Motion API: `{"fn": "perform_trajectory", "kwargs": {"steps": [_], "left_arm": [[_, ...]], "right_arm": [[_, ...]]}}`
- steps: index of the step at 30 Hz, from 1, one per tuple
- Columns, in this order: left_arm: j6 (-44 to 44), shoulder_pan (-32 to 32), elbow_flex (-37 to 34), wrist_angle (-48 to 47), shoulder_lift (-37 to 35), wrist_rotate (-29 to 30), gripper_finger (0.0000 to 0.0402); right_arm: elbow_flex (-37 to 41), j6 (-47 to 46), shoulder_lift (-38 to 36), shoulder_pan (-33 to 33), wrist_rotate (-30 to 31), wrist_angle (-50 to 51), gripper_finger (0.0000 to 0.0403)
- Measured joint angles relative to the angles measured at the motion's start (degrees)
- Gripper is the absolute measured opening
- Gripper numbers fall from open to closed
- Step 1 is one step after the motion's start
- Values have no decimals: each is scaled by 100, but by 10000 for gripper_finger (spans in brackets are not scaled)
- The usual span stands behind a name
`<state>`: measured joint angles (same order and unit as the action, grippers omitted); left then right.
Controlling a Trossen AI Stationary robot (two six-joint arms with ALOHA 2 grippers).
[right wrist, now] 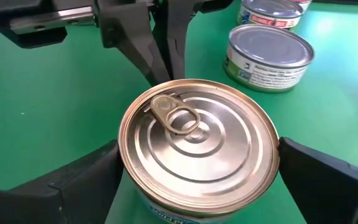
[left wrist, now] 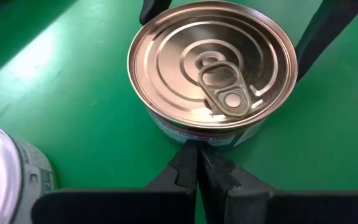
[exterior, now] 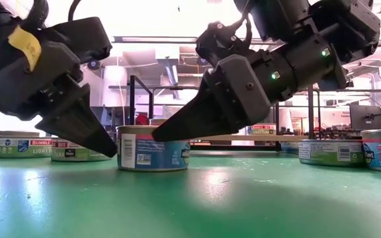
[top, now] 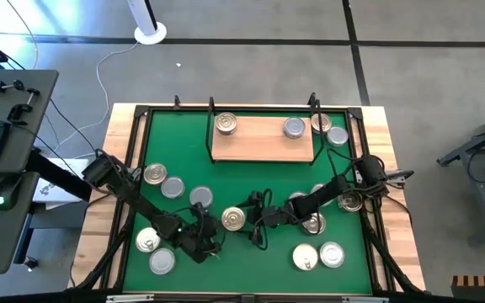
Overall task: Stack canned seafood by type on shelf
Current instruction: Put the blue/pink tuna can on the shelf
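Observation:
A flat round can of seafood with a gold pull-tab lid (top: 233,220) stands on its base on the green mat, near the table's middle. My right gripper (right wrist: 197,151) is open, one finger on each side of this can, close to its wall. My left gripper (left wrist: 196,152) is shut and points at the can from the opposite side. The shelf (top: 263,147), a tan board with thin black uprights, lies at the far side of the mat. It carries a gold-lidded can (top: 226,124) at its left and one can (top: 294,128) at its right. My left gripper meets the can's side wall (left wrist: 191,140), just under the rim by the pull tab, with the tips of its shut fingers. The fingers come slanting down from the table's near left. The can stands upright on the mat.
Loose cans lie around the mat: several at the left (top: 173,187), two at the near left (top: 162,262), two at the near right (top: 333,253), several under the right arm (top: 349,200), and two beside the shelf (top: 338,136). A black frame (top: 141,114) edges the mat.

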<state>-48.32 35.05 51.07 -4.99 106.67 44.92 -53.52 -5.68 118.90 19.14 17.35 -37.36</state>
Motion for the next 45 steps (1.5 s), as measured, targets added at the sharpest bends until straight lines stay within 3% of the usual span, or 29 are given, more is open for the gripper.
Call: {"fn": "perform_trajectory", "kwargs": {"steps": [9,18,35,45], "left_arm": [[42,-4,-3,-66,0,104,0],[-498,138,34,-404,-4,196,0],[-46,-63,13,31,-4,176,0],[151,-183,10,63,-4,236,0]], "right_arm": [[-12,-139,43,39,257,205,389],[-28,-233,-141,186,559,316,386],[-4,-456,25,51,344,251,398],[4,-324,30,-197,-106,257,394]]}}
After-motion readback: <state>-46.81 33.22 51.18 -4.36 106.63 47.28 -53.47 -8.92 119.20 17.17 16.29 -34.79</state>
